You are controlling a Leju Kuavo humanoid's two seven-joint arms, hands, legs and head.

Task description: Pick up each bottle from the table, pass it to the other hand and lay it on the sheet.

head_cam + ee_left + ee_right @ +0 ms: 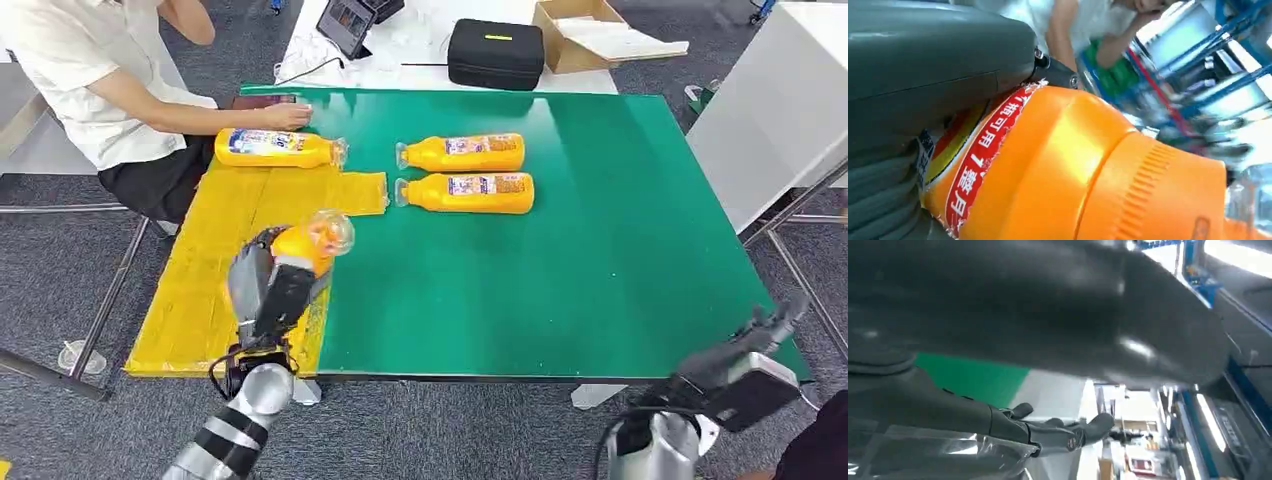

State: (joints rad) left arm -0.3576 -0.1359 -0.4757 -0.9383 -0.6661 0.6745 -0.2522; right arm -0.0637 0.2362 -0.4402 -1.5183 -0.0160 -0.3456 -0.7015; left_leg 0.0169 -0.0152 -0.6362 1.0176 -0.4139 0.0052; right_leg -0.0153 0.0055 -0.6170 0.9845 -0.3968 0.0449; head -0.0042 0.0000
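The grey left hand (268, 285) grips a smooth orange plastic bottle (315, 240) over the crinkly yellow sheet (205, 270), where another round bottle (275, 148) lies, and the right hand's (745, 365) fingers look empty, spread apart.

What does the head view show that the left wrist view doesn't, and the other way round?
Head view alone: the green table, the yellow sheet, one bottle lying on the sheet, two bottles on the green, and the right hand off the table's near right corner. Left wrist view alone: the red strip of print on the held bottle's label and its ribbed neck. Both: the left hand holding an orange bottle, and a person in a white top.
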